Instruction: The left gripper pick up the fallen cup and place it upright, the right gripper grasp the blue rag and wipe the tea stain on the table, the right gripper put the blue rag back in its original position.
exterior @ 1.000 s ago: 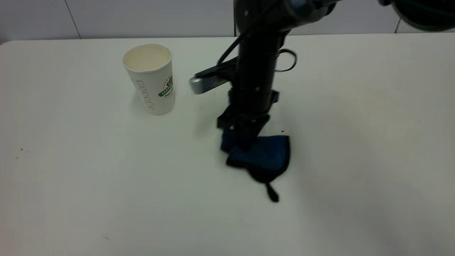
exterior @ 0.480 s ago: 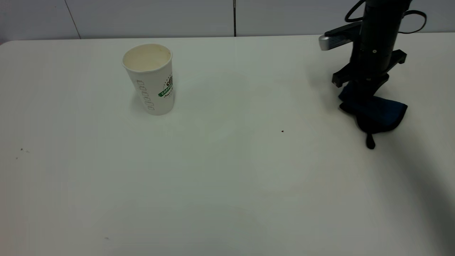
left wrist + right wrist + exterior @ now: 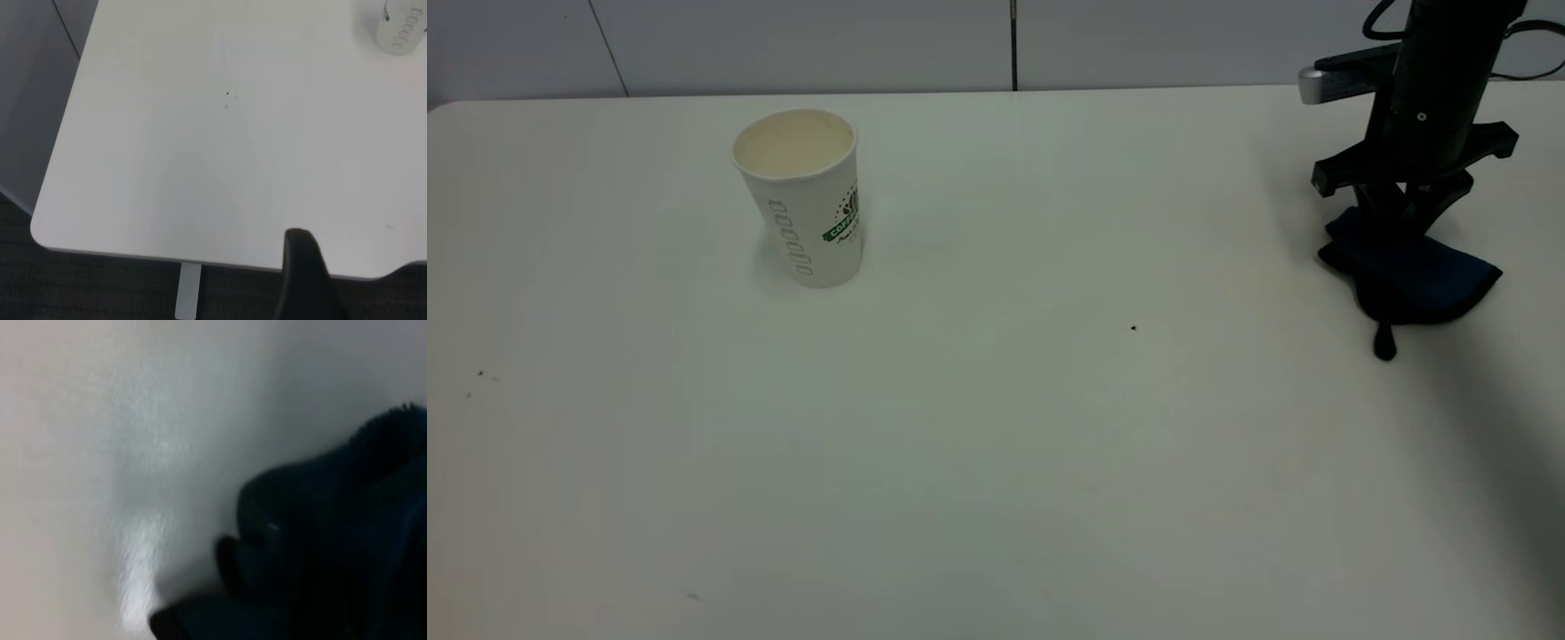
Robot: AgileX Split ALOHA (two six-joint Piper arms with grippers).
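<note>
Right tool [image 3: 1400, 216] opens on crumpled dark-blue rag [image 3: 1418, 277].

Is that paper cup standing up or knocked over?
Standing up. The cup rests on its base on the table, its open mouth facing upward and showing the cream inside.

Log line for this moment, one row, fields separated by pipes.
cup upright, table left | right gripper on blue rag, far right | tea stain not visible | left gripper parked off table's edge

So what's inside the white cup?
The cup stands upright on the table. Only its cream inner wall near the rim shows, looking empty. Its bottom is hidden from here.
</note>
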